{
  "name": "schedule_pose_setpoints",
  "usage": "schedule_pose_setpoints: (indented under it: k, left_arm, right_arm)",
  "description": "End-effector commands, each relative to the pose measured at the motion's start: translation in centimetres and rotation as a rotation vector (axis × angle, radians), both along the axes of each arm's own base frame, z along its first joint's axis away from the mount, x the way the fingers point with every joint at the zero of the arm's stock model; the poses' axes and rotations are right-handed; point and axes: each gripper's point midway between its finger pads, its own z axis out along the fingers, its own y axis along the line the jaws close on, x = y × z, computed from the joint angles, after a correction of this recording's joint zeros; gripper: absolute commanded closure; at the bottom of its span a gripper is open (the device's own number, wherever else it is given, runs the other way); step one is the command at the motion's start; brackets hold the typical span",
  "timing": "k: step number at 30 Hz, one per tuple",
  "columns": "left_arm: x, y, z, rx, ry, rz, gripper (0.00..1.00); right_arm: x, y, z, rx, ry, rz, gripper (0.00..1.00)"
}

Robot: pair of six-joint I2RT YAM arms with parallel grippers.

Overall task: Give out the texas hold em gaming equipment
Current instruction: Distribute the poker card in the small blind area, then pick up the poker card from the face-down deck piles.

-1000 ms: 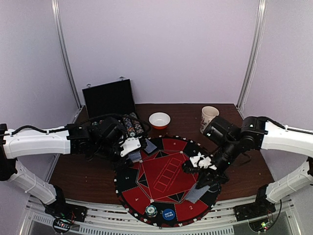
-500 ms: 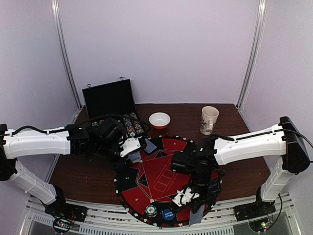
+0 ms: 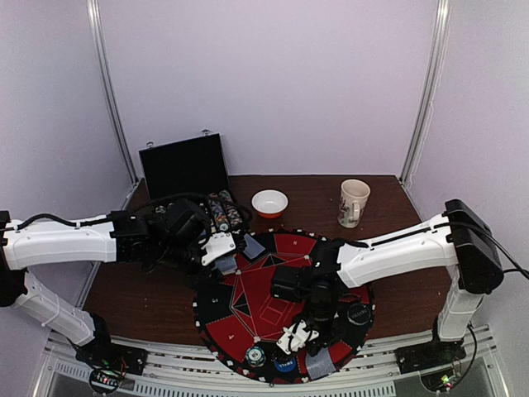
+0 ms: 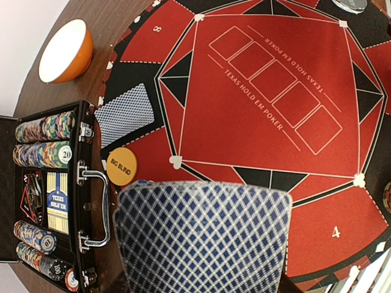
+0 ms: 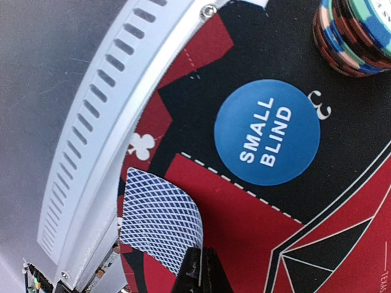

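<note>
In clenched right end effector [image 5: 198, 271]: one card [image 5: 160, 223], lower left. In left end effector [image 3: 221, 256], grasped: one deck [image 4: 204, 238]. Also one blue disc [image 5: 267, 132], one orange disc [image 4: 121, 166].

Card [image 4: 204, 238] — lower edge off-frame, slightly blurred perhaps

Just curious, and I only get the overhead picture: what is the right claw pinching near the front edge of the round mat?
Observer: The right claw is shut on the corner of a blue-checked card, lying beside a blue disc that reads SMALL BLIND.
Operator: Anything I miss near the left claw, gripping a deck of cards?
Observer: Yes, an orange disc reading BIG BLIND lies beside the case handle.
</note>
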Motion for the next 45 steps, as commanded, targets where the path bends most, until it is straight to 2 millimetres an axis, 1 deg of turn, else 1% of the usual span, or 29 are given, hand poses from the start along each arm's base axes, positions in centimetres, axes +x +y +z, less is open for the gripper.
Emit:
schedule_pose_setpoints:
  k: [1, 9, 12, 15, 16, 19, 23, 24, 25, 26, 27, 28, 30, 32, 34, 36, 38, 39, 41, 42, 45]
  left_arm:
    - [0.3, -0.2, 0.8, -0.035, -0.03, 0.009, 0.49]
    - [0.3, 0.0, 0.8, -0.035, -0.031, 0.015, 0.49]
    - [0.3, -0.1, 0.8, -0.035, -0.031, 0.015, 0.49]
    - [0.3, -0.1, 0.8, -0.035, -0.03, 0.016, 0.49]
    - [0.3, -0.1, 0.8, -0.034, -0.03, 0.015, 0.49]
    - [0.3, -0.1, 0.9, -0.036, -0.031, 0.015, 0.49]
    - [0.4, 0.0, 1.0, -0.035, -0.036, 0.019, 0.49]
    - [0.4, 0.0, 1.0, -0.036, -0.038, 0.021, 0.49]
    - [0.5, 0.0, 1.1, -0.037, -0.041, 0.022, 0.49]
    - [0.5, 0.0, 1.2, -0.038, -0.043, 0.023, 0.49]
    - [0.5, 0.0, 1.2, -0.038, -0.046, 0.022, 0.49]
    - [0.5, 0.1, 1.2, -0.037, -0.047, 0.024, 0.49]
    - [0.5, 0.0, 1.3, -0.038, -0.049, 0.019, 0.49]
    - [0.5, -0.1, 1.5, -0.043, -0.052, 0.013, 0.49]
    - [0.6, -0.2, 1.7, -0.045, -0.057, 0.008, 0.49]
    - [0.6, -0.3, 2.0, -0.049, -0.061, 0.002, 0.49]
    - [0.6, -0.5, 2.2, -0.054, -0.063, -0.008, 0.49]
    - [0.6, -0.6, 2.4, -0.058, -0.065, -0.009, 0.49]
    - [0.7, -0.8, 2.7, -0.065, -0.068, -0.013, 0.49]
    - [0.7, -0.9, 2.9, -0.068, -0.07, -0.013, 0.49]
    - [0.8, -1.0, 3.0, -0.069, -0.072, -0.012, 0.49]
  right_arm:
    - [1.1, 0.6, -0.7, -0.014, -0.059, -0.022, 1.0]
    - [1.0, 0.2, -1.6, -0.069, -0.046, -0.073, 0.99]
    - [1.7, 0.5, -1.7, -0.059, -0.088, -0.108, 0.86]
    - [2.1, 1.0, -1.1, -0.032, -0.111, -0.127, 0.75]
    - [2.4, 1.3, -0.8, -0.015, -0.125, -0.138, 0.7]
    - [3.2, 1.9, 0.3, 0.038, -0.176, -0.171, 0.62]
    - [4.2, 2.3, 3.4, 0.146, -0.248, -0.202, 0.54]
    - [4.6, 2.5, 4.6, 0.191, -0.272, -0.226, 0.5]
    - [5.0, 2.5, 5.9, 0.239, -0.293, -0.261, 0.42]
    - [5.5, 2.7, 7.3, 0.298, -0.307, -0.303, 0.28]
    - [6.5, 3.5, 9.2, 0.395, -0.328, -0.378, 0.04]
    - [7.7, 3.9, 11.2, 0.486, -0.349, -0.471, 0.0]
    - [10.3, 4.4, 15.5, 0.68, -0.344, -0.667, 0.0]
    - [13.5, 4.3, 19.7, 0.869, -0.281, -0.923, 0.0]
    - [16.3, 3.6, 22.3, 0.988, -0.149, -1.127, 0.0]
    - [18.3, 3.4, 23.2, 1.024, 0.002, -1.263, 0.0]
    - [20.8, 3.7, 23.0, 1.0, 0.123, -1.397, 0.0]
    - [21.4, 3.9, 23.2, 0.992, 0.182, -1.43, 0.0]
    - [22.4, 5.1, 22.7, 0.965, 0.305, -1.477, 0.0]
    - [23.0, 5.9, 21.9, 0.949, 0.376, -1.503, 0.0]
    - [23.4, 8.3, 21.6, 0.94, 0.563, -1.487, 0.0]
